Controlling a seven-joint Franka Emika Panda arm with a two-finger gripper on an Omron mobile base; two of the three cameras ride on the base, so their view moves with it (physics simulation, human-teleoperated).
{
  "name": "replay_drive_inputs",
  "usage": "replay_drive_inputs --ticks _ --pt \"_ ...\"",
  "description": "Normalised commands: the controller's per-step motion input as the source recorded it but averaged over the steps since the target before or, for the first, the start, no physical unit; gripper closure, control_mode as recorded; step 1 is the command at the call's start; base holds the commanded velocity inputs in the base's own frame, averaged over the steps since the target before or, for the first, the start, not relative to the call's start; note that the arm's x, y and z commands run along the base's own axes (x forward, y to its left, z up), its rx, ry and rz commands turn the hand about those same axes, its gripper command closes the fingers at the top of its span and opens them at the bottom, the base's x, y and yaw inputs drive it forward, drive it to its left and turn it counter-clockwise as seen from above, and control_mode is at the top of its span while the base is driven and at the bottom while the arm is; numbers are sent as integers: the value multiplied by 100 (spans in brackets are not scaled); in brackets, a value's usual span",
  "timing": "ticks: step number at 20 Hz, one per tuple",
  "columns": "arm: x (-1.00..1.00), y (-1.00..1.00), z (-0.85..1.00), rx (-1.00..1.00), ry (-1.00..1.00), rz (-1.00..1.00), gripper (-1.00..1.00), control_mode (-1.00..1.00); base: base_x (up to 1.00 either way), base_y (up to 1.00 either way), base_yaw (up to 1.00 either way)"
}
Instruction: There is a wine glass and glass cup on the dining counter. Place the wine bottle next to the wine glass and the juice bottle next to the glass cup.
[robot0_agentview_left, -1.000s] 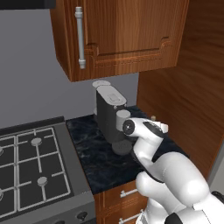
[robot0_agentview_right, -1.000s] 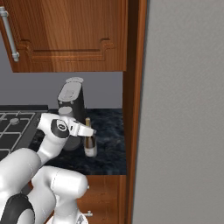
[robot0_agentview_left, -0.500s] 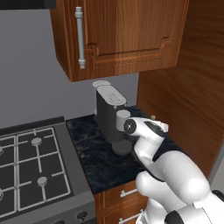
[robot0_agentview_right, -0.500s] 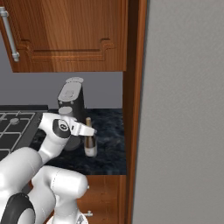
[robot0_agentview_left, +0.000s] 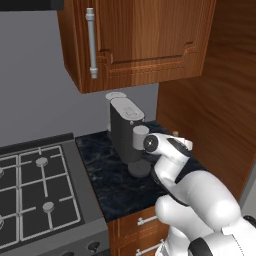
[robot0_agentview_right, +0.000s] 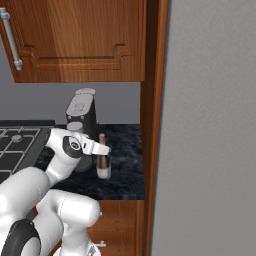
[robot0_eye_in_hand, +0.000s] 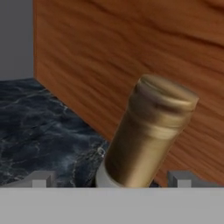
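Wine bottle (robot0_agentview_right: 103, 162) body hidden low in hand view between spread jaws.

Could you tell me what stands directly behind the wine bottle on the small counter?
Behind the wine bottle rises a brown wooden side panel, with black marbled counter at its foot. The bottle's own neck covers the panel's lower edge there.

I see flat, even rendered light, soft shadows under the cabinet (robot0_agentview_left: 140, 45); my hand view looks slightly blurred.
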Motion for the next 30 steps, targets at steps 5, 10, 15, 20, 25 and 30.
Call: replay_drive_inputs --ticks 5,10,15,20,25,30 --pt "0 0 -47 0 0 0 -100 -100 0 0 0" --pt "0 0 -45 0 0 0 100 -100 0 0 0" --pt "-1 0 -38 0 0 0 100 -100 0 0 0" --pt "-7 0 -30 0 -4 0 100 -100 0 0 0" --pt "-18 0 -3 0 -9 0 100 -100 0 0 0" --pt "-20 6 18 0 -3 -1 100 -100 0 0 0"
